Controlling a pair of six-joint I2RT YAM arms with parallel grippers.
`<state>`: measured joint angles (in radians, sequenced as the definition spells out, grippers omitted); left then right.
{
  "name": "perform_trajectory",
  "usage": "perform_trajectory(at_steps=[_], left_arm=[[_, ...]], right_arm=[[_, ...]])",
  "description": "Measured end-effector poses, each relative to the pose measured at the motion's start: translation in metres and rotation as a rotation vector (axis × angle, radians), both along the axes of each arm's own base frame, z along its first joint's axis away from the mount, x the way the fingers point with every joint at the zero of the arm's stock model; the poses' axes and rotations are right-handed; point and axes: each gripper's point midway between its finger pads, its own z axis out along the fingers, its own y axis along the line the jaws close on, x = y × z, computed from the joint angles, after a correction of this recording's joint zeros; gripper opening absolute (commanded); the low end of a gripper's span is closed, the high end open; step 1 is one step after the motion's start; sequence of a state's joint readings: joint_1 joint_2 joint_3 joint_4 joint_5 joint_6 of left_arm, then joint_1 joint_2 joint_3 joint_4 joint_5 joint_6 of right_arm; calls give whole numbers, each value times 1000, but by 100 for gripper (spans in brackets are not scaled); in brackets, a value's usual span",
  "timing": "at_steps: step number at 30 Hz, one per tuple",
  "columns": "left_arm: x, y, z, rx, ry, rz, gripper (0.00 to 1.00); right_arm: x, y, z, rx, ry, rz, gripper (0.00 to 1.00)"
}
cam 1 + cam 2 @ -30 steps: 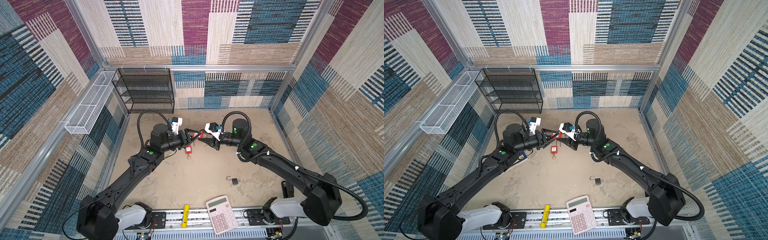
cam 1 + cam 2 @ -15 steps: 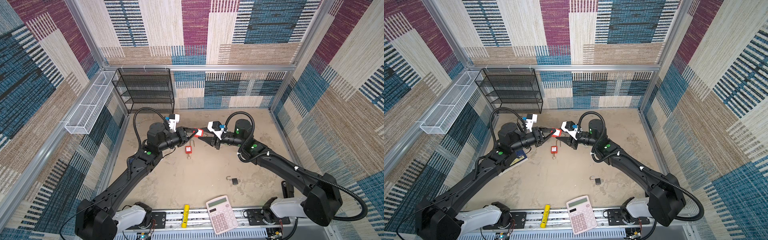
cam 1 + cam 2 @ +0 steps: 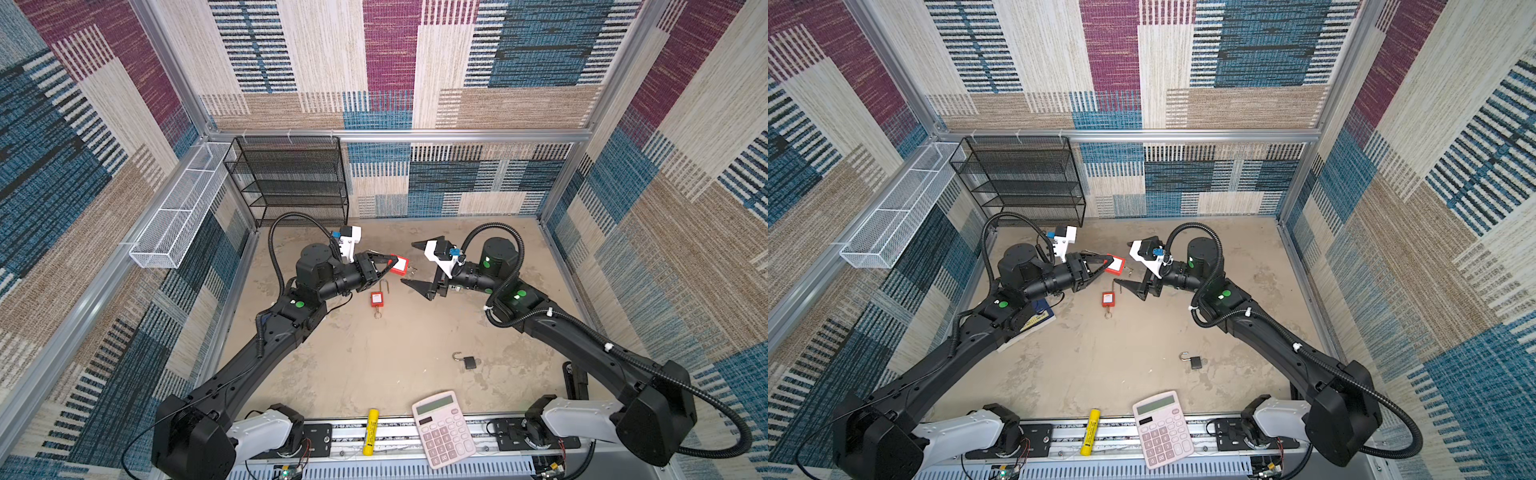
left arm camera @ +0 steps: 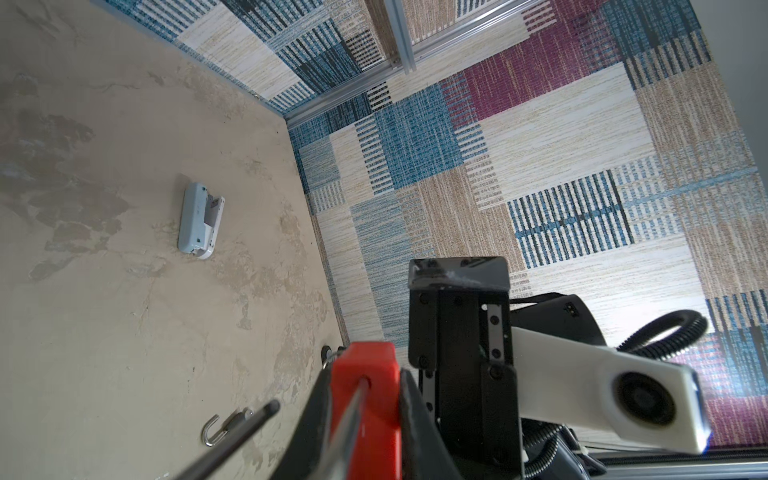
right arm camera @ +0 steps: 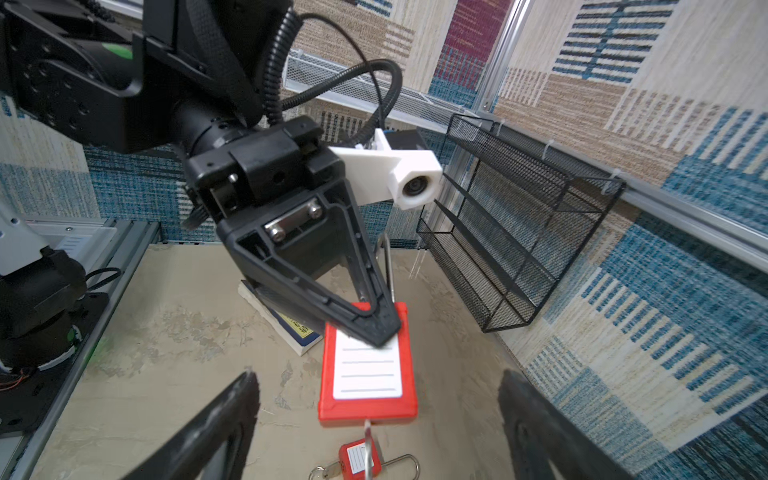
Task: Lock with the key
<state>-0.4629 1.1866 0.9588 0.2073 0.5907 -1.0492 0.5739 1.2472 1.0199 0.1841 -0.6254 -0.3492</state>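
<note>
A red padlock with a white label hangs above the table, and my left gripper is shut on its body. Its shackle is open, and one leg ends free. The key sticks out of the lock's keyhole end; in both top views it shows as a small glint. My right gripper stands open just right of the lock, one finger on each side of the key and touching nothing.
A smaller red padlock with a key ring lies below the held one. A black padlock lies with its shackle open front right. Calculator and yellow marker at the front edge. Black wire rack, white basket, book.
My left gripper has shut on the red padlock. My right gripper, partly open at the padlock's key end before, has opened wide and drawn back a little to the right.
</note>
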Motion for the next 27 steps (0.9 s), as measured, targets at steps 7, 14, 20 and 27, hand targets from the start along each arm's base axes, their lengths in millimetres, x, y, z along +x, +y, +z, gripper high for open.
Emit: perform_trajectory(at_steps=[7, 14, 20, 27], left_arm=[[8, 5, 27, 0, -220, 54, 0], [11, 0, 65, -82, -452, 43, 0], [0, -11, 109, -177, -641, -46, 0], [-20, -20, 136, -261, -749, -145, 0]], right_arm=[[7, -34, 50, 138, 128, -88, 100], [8, -42, 92, 293, 358, -39, 99], [6, -33, 102, 340, 508, 38, 98], [6, -26, 110, 356, 573, 94, 92]])
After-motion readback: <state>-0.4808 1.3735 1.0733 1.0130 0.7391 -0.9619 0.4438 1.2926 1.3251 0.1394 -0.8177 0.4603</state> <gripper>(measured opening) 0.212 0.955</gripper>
